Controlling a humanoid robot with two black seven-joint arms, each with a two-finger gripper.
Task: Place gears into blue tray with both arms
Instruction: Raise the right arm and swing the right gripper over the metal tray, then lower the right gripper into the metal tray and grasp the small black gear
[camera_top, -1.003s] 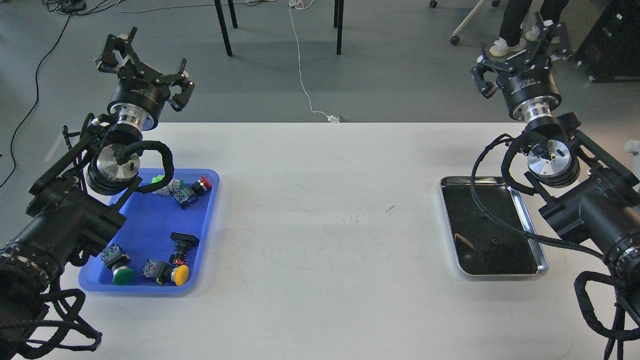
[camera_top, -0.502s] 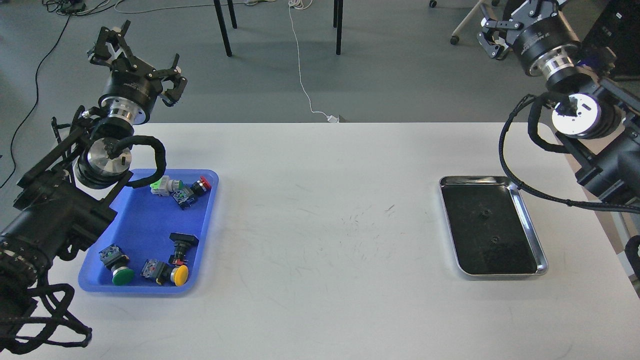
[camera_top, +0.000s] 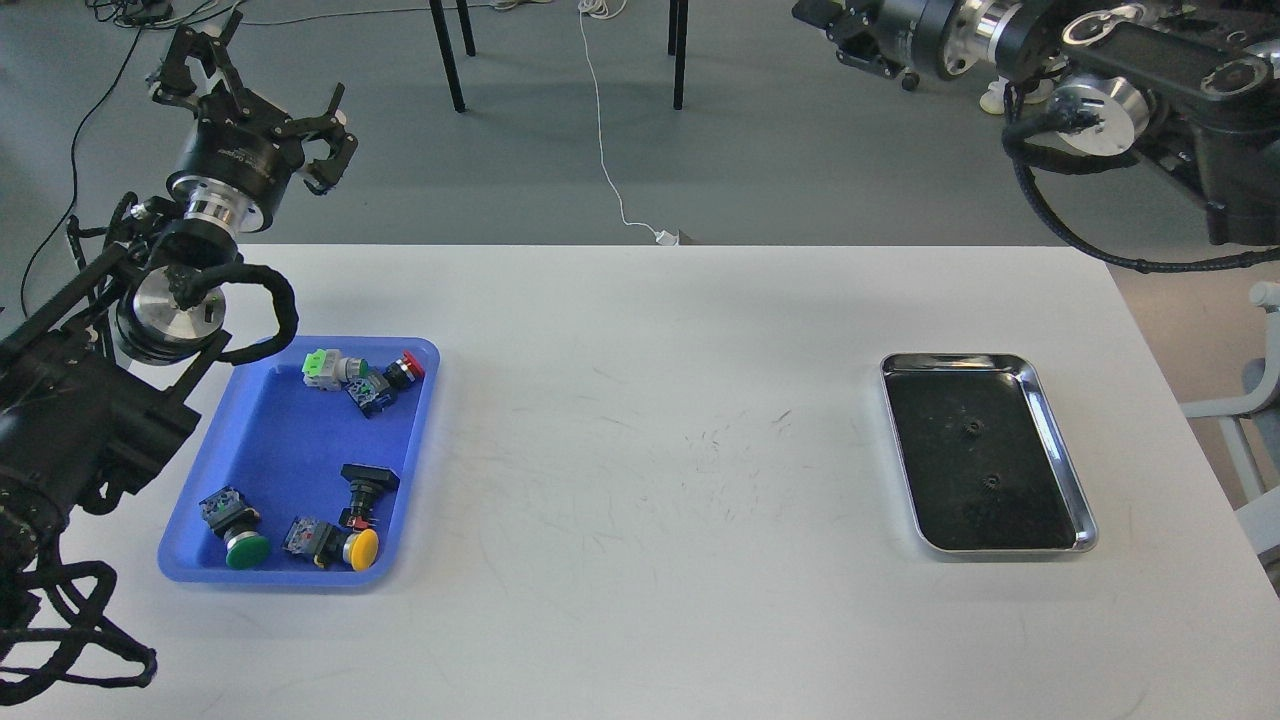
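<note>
Two tiny black gears, one farther back (camera_top: 969, 429) and one nearer (camera_top: 991, 481), lie on the dark bottom of the silver metal tray (camera_top: 1087, 520) at the table's right. The blue tray (camera_top: 285, 430) sits at the left. My left gripper (camera_top: 255, 90) hangs open and empty past the table's far left edge, well above and behind the blue tray. My right arm reaches across the top right corner. Its gripper (camera_top: 830, 20) points left, far above the floor beyond the table, dark and partly cut off by the frame edge.
Several coloured push-button switches lie in the blue tray, among them a green-capped one (camera_top: 245, 549), a yellow-capped one (camera_top: 361, 547) and a red one (camera_top: 406, 368). Black furniture legs (camera_top: 446, 55) and a white cable (camera_top: 604, 150) are on the floor behind. A white chair (camera_top: 1255, 420) stands at the right edge.
Both arms have lifted and drawn back. The right arm swung up and leftward off the silver tray, uncovering the gears. The left gripper moved up and left, away from the blue tray.
</note>
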